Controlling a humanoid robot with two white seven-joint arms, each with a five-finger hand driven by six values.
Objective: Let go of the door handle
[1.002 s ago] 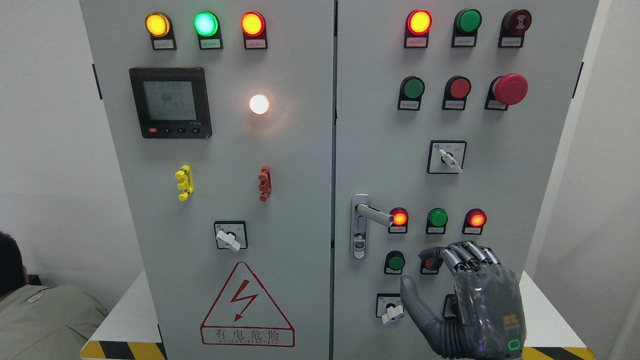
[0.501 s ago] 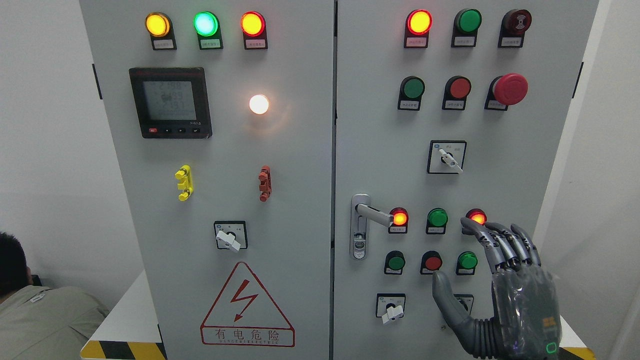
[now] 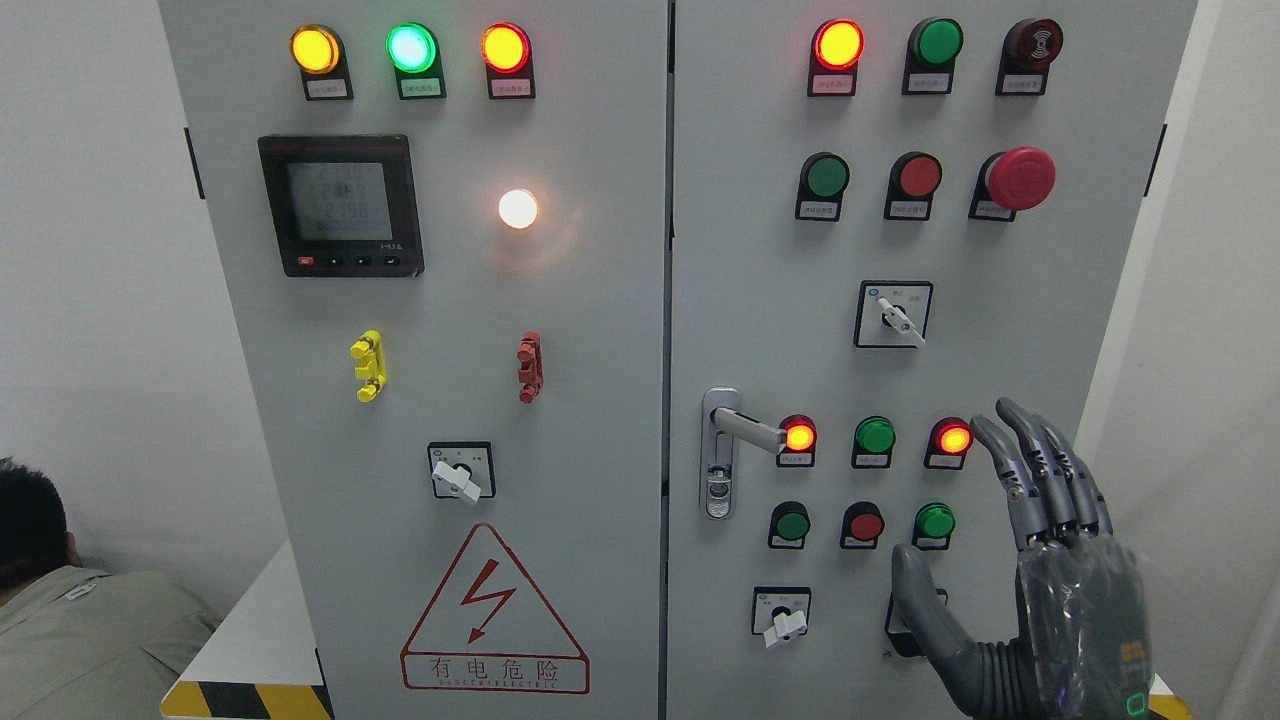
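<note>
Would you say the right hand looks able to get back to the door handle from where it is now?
Probably yes. The right hand is open, holding nothing, low and to the right of the door handle. Only flush buttons on the panel lie between them, nothing blocking.

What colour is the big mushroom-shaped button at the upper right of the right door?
Red: the mushroom button, clearest in the head view.

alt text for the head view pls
The robot's right hand, fingers spread and empty, hovers at the lower right of a grey control cabinet, well clear of the silver door handle. A person sits at lower left.
</note>
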